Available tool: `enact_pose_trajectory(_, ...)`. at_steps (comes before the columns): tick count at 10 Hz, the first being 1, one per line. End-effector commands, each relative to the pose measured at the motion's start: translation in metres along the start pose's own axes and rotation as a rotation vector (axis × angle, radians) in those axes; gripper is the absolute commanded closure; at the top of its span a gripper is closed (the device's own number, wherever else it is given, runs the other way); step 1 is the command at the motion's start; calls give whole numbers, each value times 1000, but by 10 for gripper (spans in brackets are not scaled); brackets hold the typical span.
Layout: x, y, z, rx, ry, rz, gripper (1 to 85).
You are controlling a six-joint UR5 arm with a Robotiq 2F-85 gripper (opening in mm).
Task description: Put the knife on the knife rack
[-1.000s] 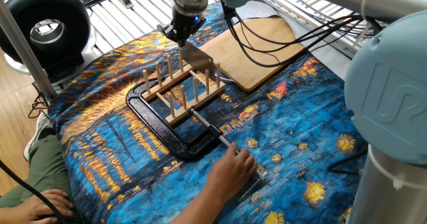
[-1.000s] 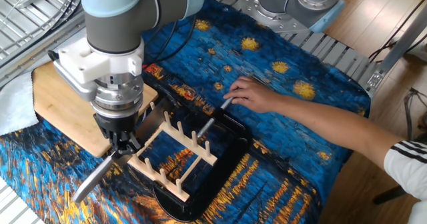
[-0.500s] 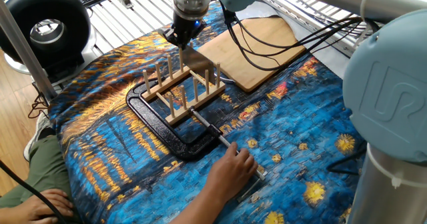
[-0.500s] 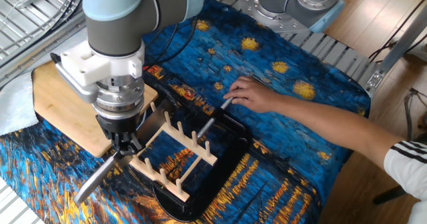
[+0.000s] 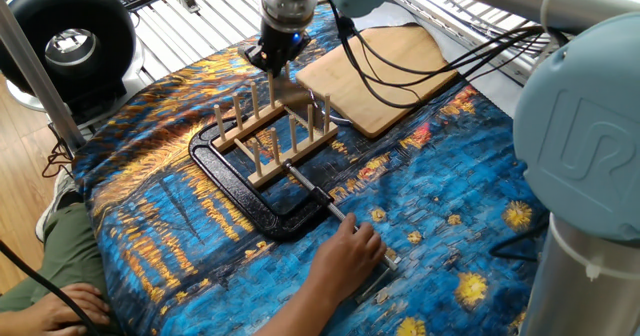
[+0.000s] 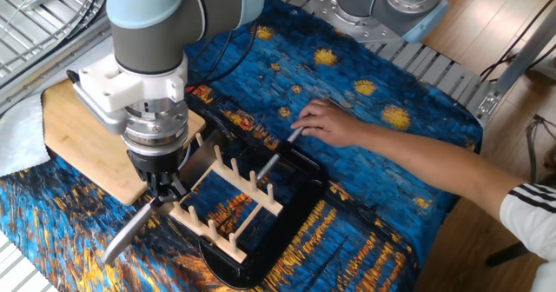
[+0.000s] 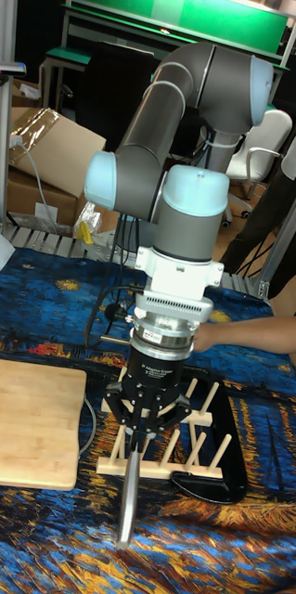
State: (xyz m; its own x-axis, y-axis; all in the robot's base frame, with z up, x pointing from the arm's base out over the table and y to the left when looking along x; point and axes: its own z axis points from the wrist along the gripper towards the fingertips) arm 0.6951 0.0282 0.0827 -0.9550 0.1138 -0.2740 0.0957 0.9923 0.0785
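Now the gripper (image 6: pixel 159 190) sits a touch lower and closer to the rack (image 6: pixel 228 208) than a second ago, and the knife (image 6: pixel 129 233) it carries has dropped with it, its tip nearer the cloth (image 6: pixel 365 109); the hand (image 6: pixel 328 123) and the clamp (image 6: pixel 287 207) have not shifted. Its black fingers are around the knife's middle, where the handle meets the blade; the handle slants outward, and the blade reaches into the rack's end nearest the board (image 6: pixel 82 144), already between the pegs. In the tall fixed view the knife's handle shows as a narrow, smooth grey strip hanging below the gripper (image 7: pixel 142 425), in front of the rack (image 7: pixel 171 450). From one fixed view the blade (image 5: pixel 297 91) is broad, flat and dull silver, tucked among the pegs of the rack (image 5: pixel 274 131) under the gripper (image 5: pixel 274 58). That rack is pale raw wood, two straight rails bristling with round upright dowels. It rests inside a heavy, black, C-shaped metal clamp (image 5: pixel 245 191) with a shiny steel rod, whose far end a bare hand (image 5: pixel 348 253) grips. A bamboo board (image 5: pixel 385 64), smooth with rounded corners, lies flat beside it on a glossy, blue-and-gold swirled cloth (image 5: pixel 440 176).
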Motion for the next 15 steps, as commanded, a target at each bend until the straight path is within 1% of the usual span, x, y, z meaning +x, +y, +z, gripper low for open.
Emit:
enact_pose_trajectory(1,1,2,0,-26,1,9,640)
enact_pose_trajectory(3,1,2,-2,-29,6,7,610)
enact_pose_trajectory(5,1,2,-13,-31,27,2,550)
enact_pose_trajectory(6,1,2,-20,-31,40,2,550)
enact_pose_trajectory(9,-4,7,-38,9,69,6,560)
enact_pose_trajectory(11,-9,10,-64,38,107,10,587)
enact_pose_trajectory(12,-14,10,-79,44,133,8,597)
enact_pose_trajectory(13,-19,6,-94,60,159,5,623)
enact_pose_trajectory(14,-28,3,-113,65,180,0,630)
enact_pose_trajectory(15,-36,-2,-126,74,198,-7,650)
